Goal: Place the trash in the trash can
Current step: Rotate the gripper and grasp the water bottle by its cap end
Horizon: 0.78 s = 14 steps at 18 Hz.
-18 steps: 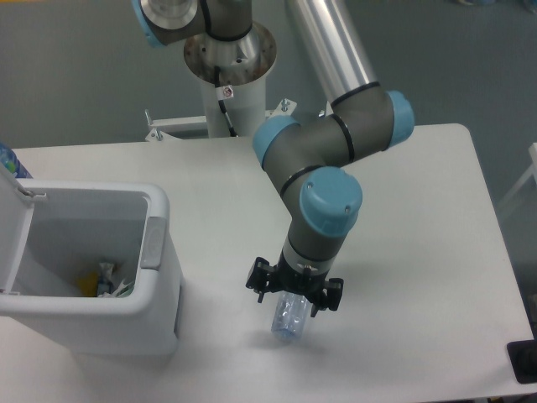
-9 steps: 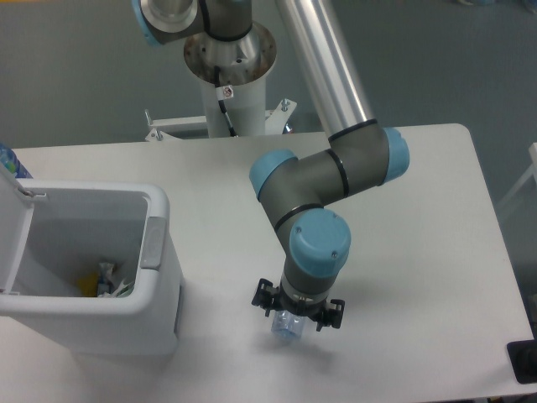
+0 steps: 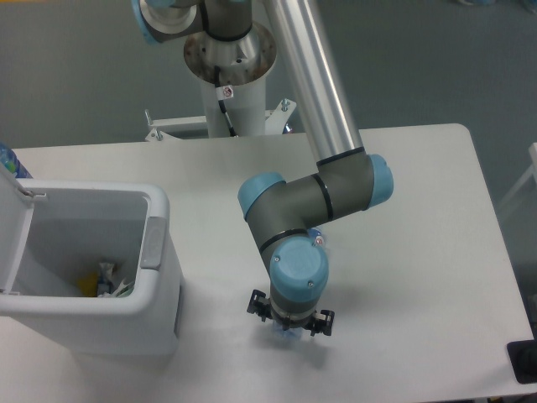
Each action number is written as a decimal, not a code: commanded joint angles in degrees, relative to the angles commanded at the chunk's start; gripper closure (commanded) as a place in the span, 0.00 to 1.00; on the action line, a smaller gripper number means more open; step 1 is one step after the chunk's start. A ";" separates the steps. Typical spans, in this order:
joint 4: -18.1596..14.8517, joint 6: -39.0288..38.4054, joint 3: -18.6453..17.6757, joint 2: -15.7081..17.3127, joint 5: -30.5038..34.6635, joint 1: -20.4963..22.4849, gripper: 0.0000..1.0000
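Observation:
The trash can (image 3: 126,323) is a boxy white bin at the left of the table with a grey side latch (image 3: 152,243). Its lid (image 3: 13,227) stands open at the left edge. My gripper (image 3: 287,332) points straight down near the table's front edge, to the right of the bin. Only a sliver of the clear plastic bottle (image 3: 279,335) shows under it. The wrist hides most of the bottle. Yellow and pale scraps (image 3: 102,284) lie in the bin's bottom. I cannot pick out the white tissue.
The arm's base column (image 3: 231,75) stands behind the table's far edge. A blue object (image 3: 10,161) pokes up behind the bin's lid. A black object (image 3: 523,361) sits at the table's front right corner.
The wrist has moved toward the table's front edge and slightly left. It now covers the bottle, which showed clearly below the gripper before.

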 joint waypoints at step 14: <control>0.09 -0.26 0.97 5.62 -0.09 0.70 0.78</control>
